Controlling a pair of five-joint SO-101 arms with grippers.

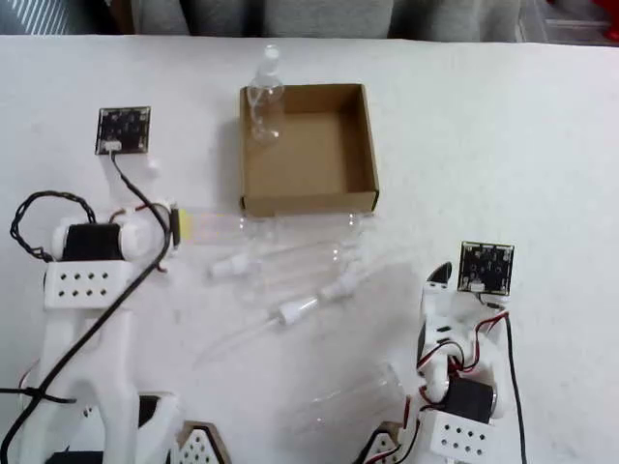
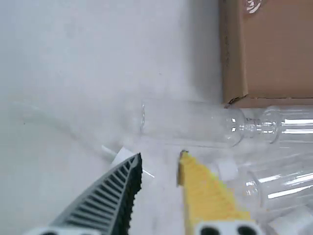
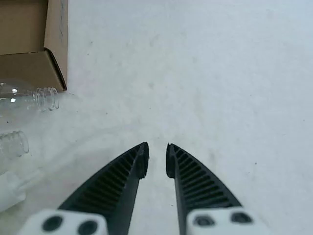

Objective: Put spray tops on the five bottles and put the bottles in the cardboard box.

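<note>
Your left gripper (image 1: 179,224) sits over the table left of the box (image 1: 308,205). Its dark and yellow fingers are spread, with bare table between them (image 2: 160,165). Just past its tips lies an uncapped bottle (image 2: 190,123). That bottle runs along the box's near wall, with its base to the left and its open neck by the box's near-left corner. A second bottle (image 2: 289,125) lies end to end with it, farther right. A white spray top (image 2: 121,155) lies just beside the dark finger, its thin tube trailing away across the table.

One bottle (image 1: 264,101) with a top on stands upright in the far-left corner of the box. Near the box's front wall, more bottles and tops lie mixed on their sides. There is a long bottle (image 1: 295,257), and spray tops at (image 1: 232,267), (image 1: 340,287) and (image 1: 295,310). You cannot tell whether any of these tops is seated on a neck. Another bottle (image 1: 343,398) lies alone at the near edge, just left of the right arm's base.

Your right gripper (image 1: 442,275) is at the near right, well apart from the pile. Its two dark fingers are drawn close with only a narrow gap, holding nothing (image 3: 156,155). Off to its far left are the box corner (image 3: 49,63) and two open bottle necks (image 3: 45,99), (image 3: 15,142).
</note>
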